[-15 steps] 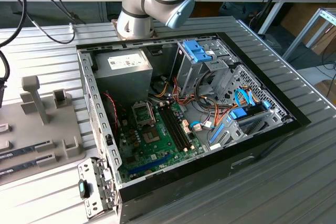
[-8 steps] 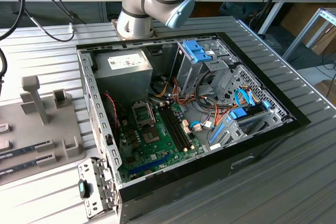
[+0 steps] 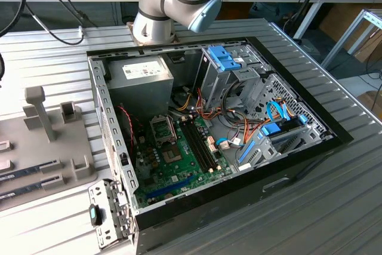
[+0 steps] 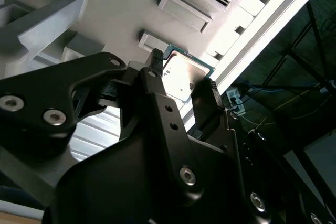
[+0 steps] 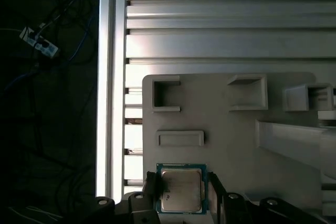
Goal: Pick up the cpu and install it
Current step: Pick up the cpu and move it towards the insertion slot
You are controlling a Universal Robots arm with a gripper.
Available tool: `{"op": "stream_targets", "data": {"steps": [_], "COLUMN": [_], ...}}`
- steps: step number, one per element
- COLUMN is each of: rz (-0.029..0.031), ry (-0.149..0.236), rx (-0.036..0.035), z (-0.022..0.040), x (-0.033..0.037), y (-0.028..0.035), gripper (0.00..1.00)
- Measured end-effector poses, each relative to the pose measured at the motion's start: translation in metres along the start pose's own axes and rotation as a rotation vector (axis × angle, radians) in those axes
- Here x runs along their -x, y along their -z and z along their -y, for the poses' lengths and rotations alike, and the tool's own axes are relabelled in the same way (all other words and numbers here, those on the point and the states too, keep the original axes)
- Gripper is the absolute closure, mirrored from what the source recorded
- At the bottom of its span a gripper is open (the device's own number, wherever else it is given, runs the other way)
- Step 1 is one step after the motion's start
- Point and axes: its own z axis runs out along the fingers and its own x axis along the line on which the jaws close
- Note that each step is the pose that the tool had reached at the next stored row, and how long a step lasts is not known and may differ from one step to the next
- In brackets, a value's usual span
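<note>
The cpu (image 5: 181, 191) is held flat above the grey tray (image 5: 236, 140), metal top up and green rim showing all round. It shows just beside a shallow rectangular recess (image 5: 181, 139) and close to the side of the tray that runs along the table edge. There the ribbed table (image 5: 231, 24) ends in a bright rail (image 5: 107, 77), with dark floor and cables beyond.

The chip is near enough square, so it has no long axis to speak of. What matters for the pick is that it sits squarely between the jaws, with none of it off to one side. In both wrist views the gripper (image 5: 182, 181) straddles it, one jaw against each of two opposite edges, so the closing line runs straight across the chip and parallel to its other two edges. The second wrist view shows the same bracketing from a slant, with the cpu (image 4: 181, 74) bright between the two black tips of the gripper (image 4: 182, 69).

The jaws stand apart by about the chip's own width. A thin dark strip seems to remain on one side. Even so, I judge the gripper to be clamped on the chip rather than parted around it. The chip looks lifted, not seated on the tray.

In the exterior view the tray (image 3: 36, 147) lies toward that view's left on the table, well apart from the open computer case (image 3: 209, 123).
</note>
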Motion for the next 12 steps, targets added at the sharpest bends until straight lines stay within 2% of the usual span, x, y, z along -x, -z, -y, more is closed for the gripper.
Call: {"op": "stream_targets", "data": {"steps": [12], "rz": [0.0000], "ry": [0.000], "rx": [0.0000], "z": [-0.0009], "x": [-0.0007], "y": [0.0182], "gripper": [0.53]}}
